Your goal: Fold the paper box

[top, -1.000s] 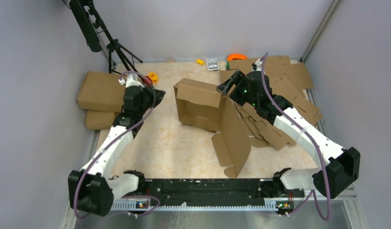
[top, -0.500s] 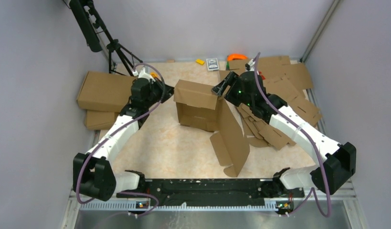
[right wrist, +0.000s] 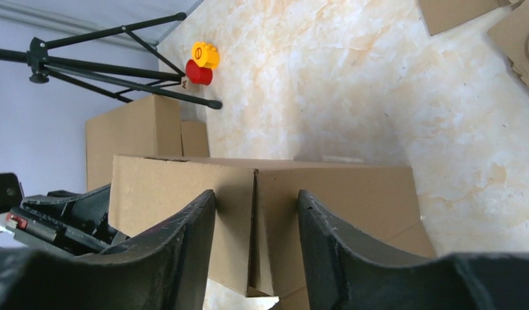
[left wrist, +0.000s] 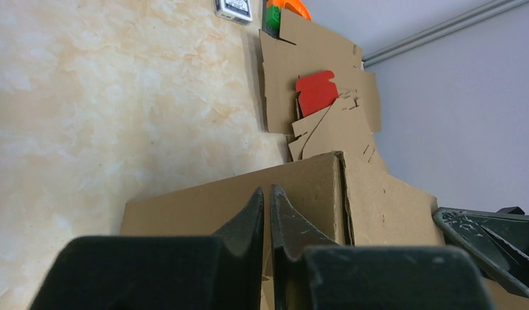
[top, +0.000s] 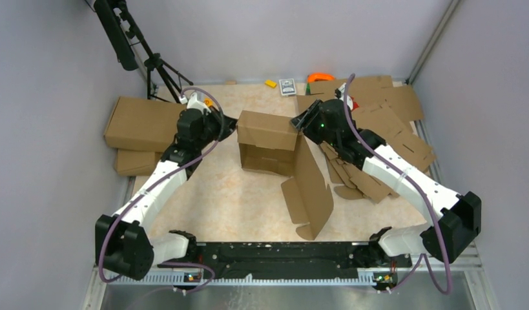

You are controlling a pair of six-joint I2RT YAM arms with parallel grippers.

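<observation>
Left tool (top: 230, 126) closed, empty, at paper box (top: 267, 131) 9 o'clock; right tool (top: 300, 123) agape at 3. Uneven squeeze could collapse walls.

Overhead view: even, diffuse light from above. Soft, faint shadows on the pale surface (top: 236, 194); the inside of the box (top: 268, 129) is darker. Sharp throughout, no glare.
Left wrist view: surface bright, nearly washed out at left. Left fingers (left wrist: 245, 219) close to the lens, black, blurred, detail lost.
Right wrist view: right fingers (right wrist: 184, 239) dark and soft-edged. Soft shadow behind the box; background crisp.
</observation>
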